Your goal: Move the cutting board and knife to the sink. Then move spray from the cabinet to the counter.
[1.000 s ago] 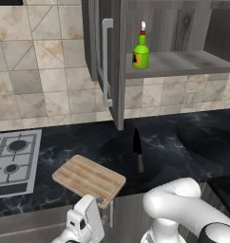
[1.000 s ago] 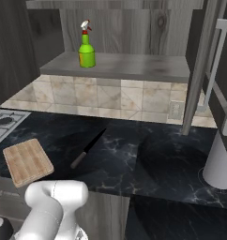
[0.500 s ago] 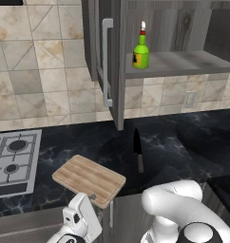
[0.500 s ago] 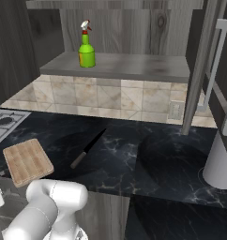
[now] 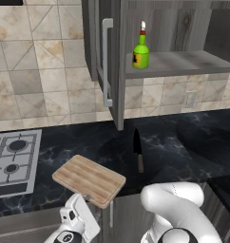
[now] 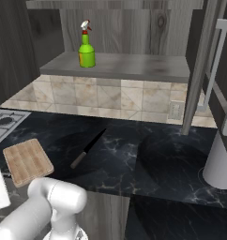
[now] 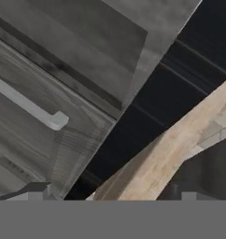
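Black counter (image 5: 183,142), cutting board (image 5: 89,179) overhanging edge — knife (image 5: 137,149) beside it

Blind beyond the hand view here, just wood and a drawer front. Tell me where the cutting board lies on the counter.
Observer: The cutting board lies right of the gas hob, one corner overhanging the front edge of the counter.
Operator: Give me the knife.
Observer: The knife lies flat on the counter, right of the board and apart from it, blade pointing at the wall.
Operator: Now the spray.
Observer: The spray stands upright on the shelf of the open cabinet.
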